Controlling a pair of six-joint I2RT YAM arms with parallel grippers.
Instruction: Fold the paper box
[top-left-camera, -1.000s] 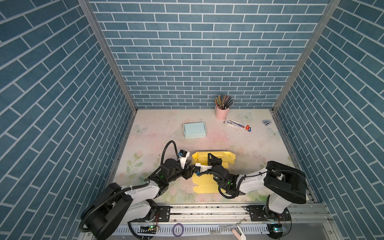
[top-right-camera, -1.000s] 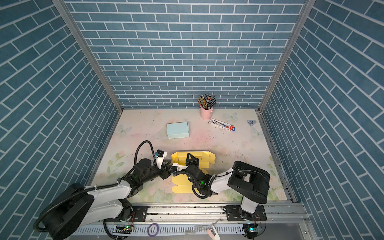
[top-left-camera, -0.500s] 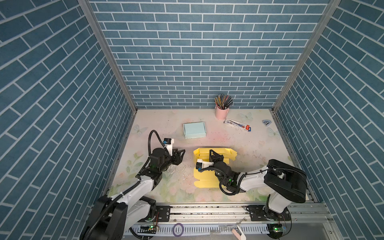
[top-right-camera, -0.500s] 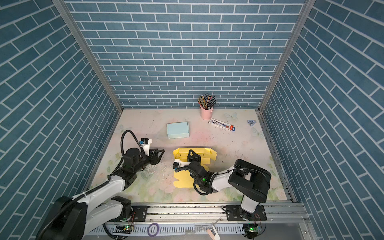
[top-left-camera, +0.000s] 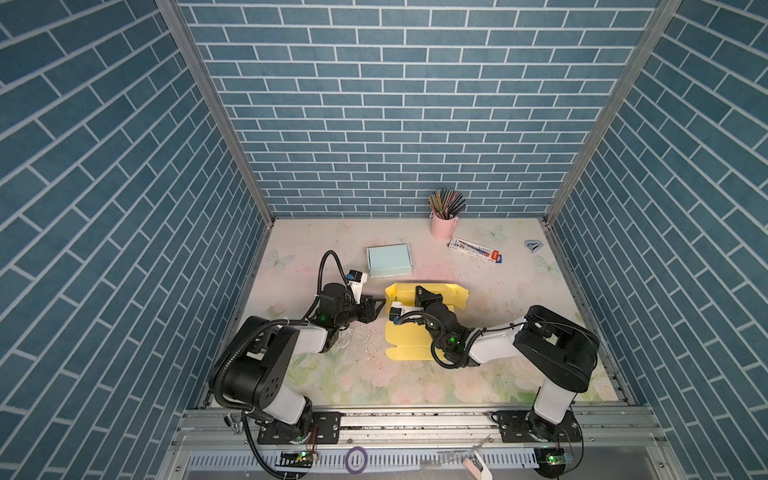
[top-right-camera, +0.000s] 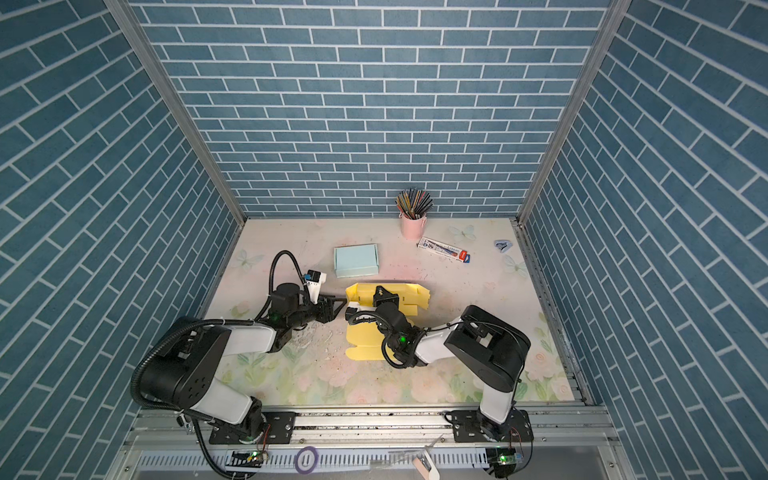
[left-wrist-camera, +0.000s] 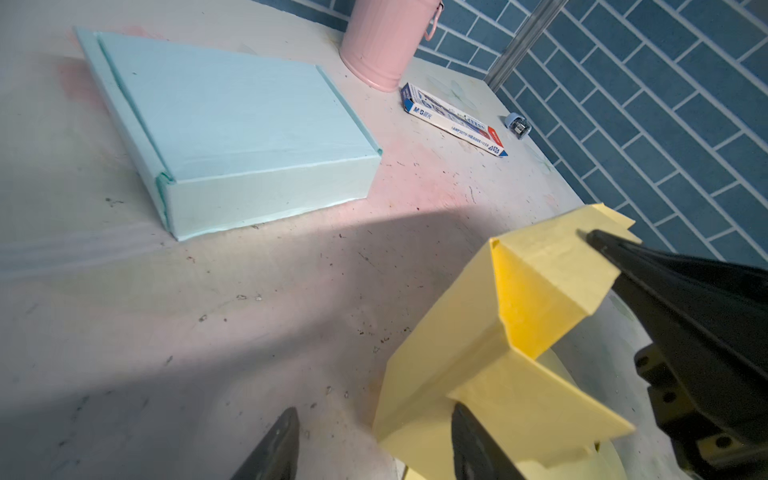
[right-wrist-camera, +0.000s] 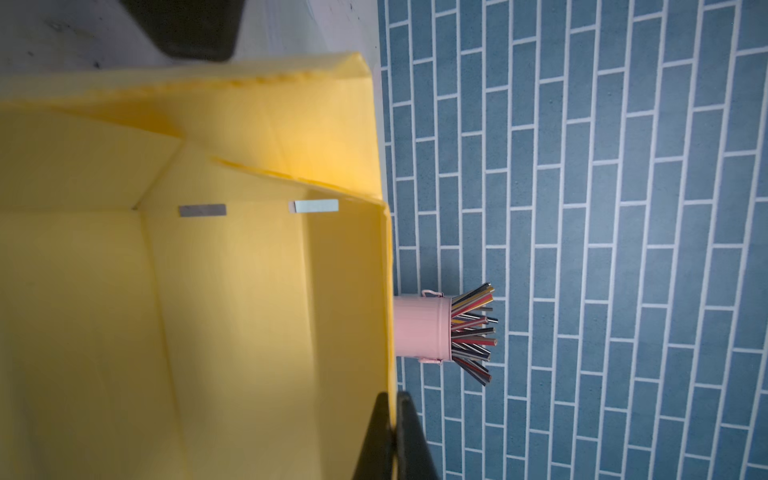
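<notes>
The box (top-left-camera: 405, 343) lies half formed on the table (top-left-camera: 519, 291), just in front of the blue box (top-left-camera: 389, 260) and a little to its right in both top views. Its near panel is flat and its far wall (right-wrist-camera: 345, 291), the one towards the blue box, stands up. The right gripper (right-wrist-camera: 390, 397) has its jaws pressed together on the top edge of that wall, pinching the paper and, it seems, holding the wall upright. The left gripper (left-wrist-camera: 374, 411) sits low at the box end that lies straight in front of the blue box. Its fingers are spread and grip nothing; one finger (left-wrist-camera: 478, 440) overlaps the low side panel in the wrist view, and whether it touches cannot be told. At this end a corner flap (left-wrist-camera: 540, 291) is already turned inward. The step in hand looks like closing this end: the side panel has to be raised and folded over the flap. The next move probably calls for the left gripper to slide under or against that panel and lift it away from the table. The right gripper's pinch should steady the wall meanwhile, with light force so the thin paper does not crease or skid towards the blue box.
</notes>
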